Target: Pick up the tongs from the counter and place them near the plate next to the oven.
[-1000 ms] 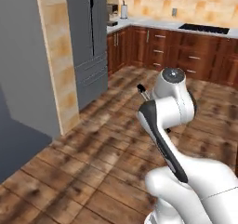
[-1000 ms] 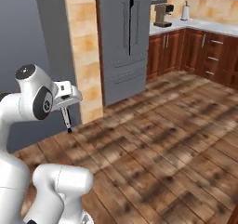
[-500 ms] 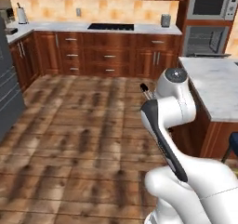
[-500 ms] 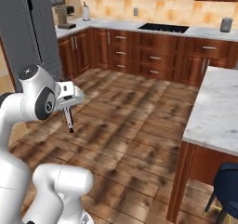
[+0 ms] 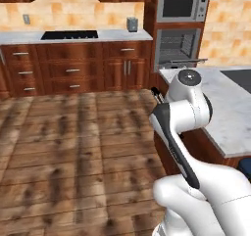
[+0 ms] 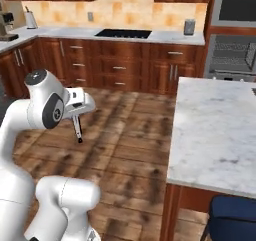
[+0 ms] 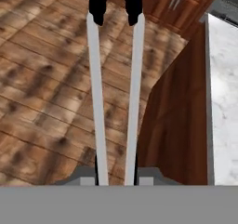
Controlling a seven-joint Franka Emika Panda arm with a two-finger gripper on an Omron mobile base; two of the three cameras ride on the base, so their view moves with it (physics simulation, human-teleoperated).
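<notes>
**Tongs carried in the gripper, above the floor beside the island**

Your gripper was clenched on the tongs. In the hand view the two silvery arms ran straight out from between the fingertips, side by side with a narrow gap, and ended in their black tips at the far end, over the wooden floor. In the right base view you had the tongs hanging down from the gripper, black tip lowest, clear of the floor.

To one side of the gripper in the hand view stood the dark wooden side of the island, with its marble counter along the top; the tongs were apart from it, touching nothing but your fingers. In the left base view the gripper showed past the arm's upper joint, with the oven well beyond it against the far wall. I could not make out a plate at this size.
</notes>
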